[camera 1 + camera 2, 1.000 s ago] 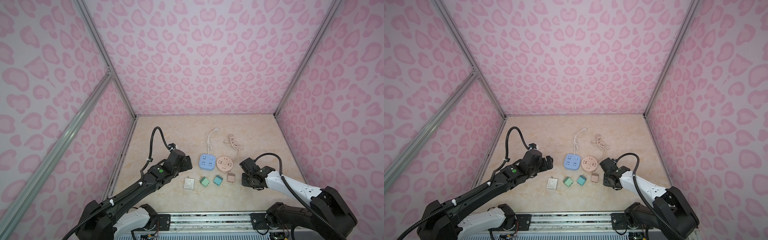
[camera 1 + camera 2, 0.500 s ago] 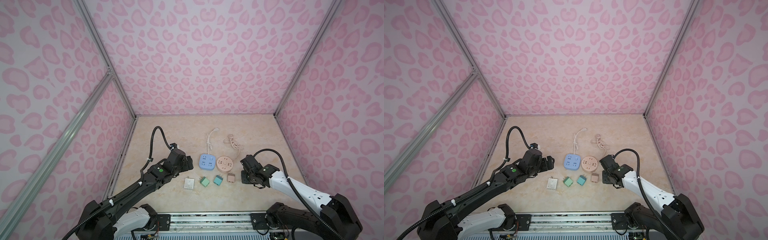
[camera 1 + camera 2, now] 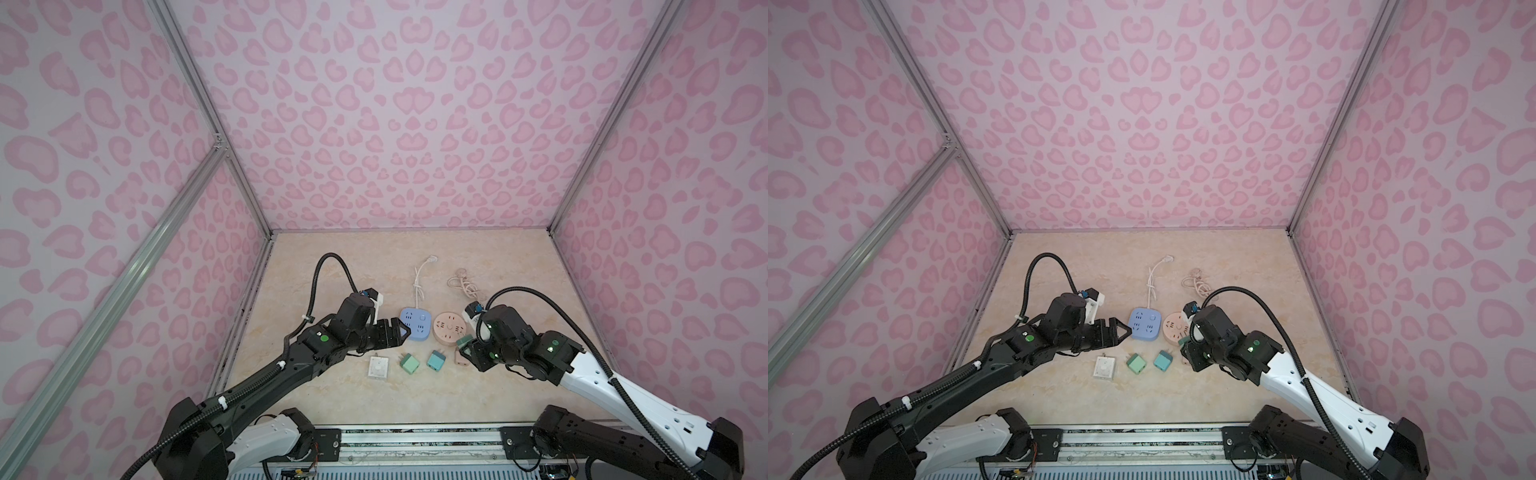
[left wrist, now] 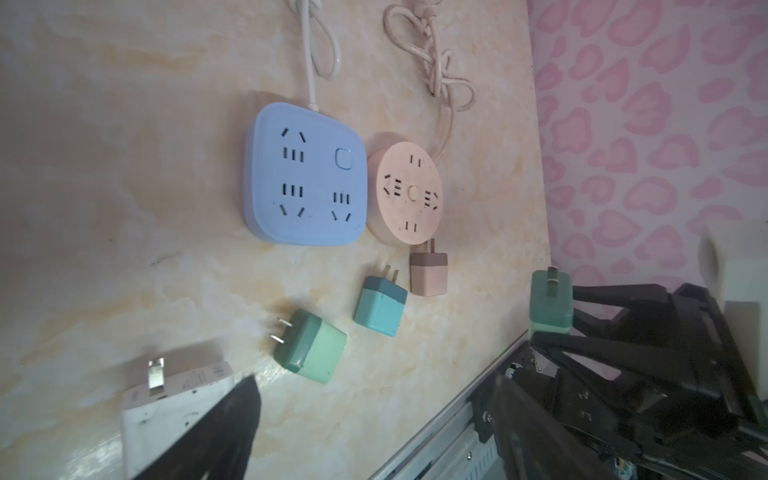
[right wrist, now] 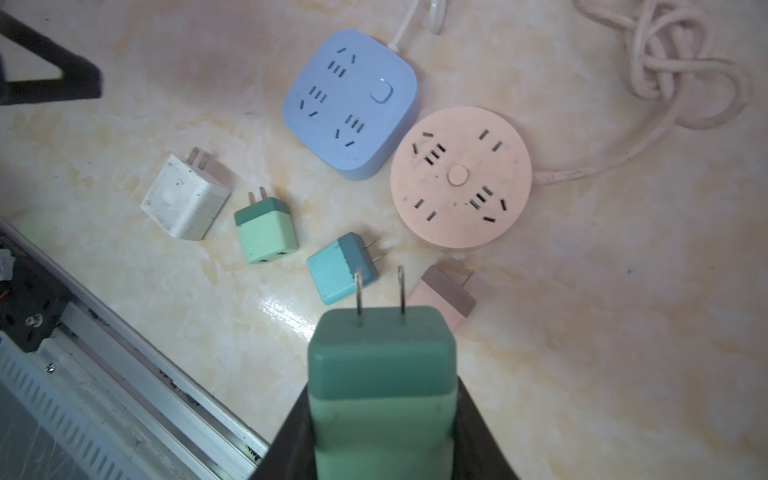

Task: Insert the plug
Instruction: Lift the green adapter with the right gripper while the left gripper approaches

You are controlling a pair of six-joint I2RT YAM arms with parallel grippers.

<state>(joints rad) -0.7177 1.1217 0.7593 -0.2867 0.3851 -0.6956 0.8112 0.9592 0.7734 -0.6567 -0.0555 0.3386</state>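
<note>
While the right tool (image 5: 380, 415) is clamping the green plug (image 5: 380, 365) above the desk (image 5: 582, 332), short of the pink round socket (image 5: 461, 178), and the left tool (image 3: 1119, 332) is hanging jaws apart, the approach is probably underway, calling for prong-to-slot alignment next.

A two-tone green plug (image 5: 380, 374) hanging above the table (image 5: 623, 332), prongs sticking out, near a round pink power strip (image 5: 461, 178) lying flat mid-table.
</note>
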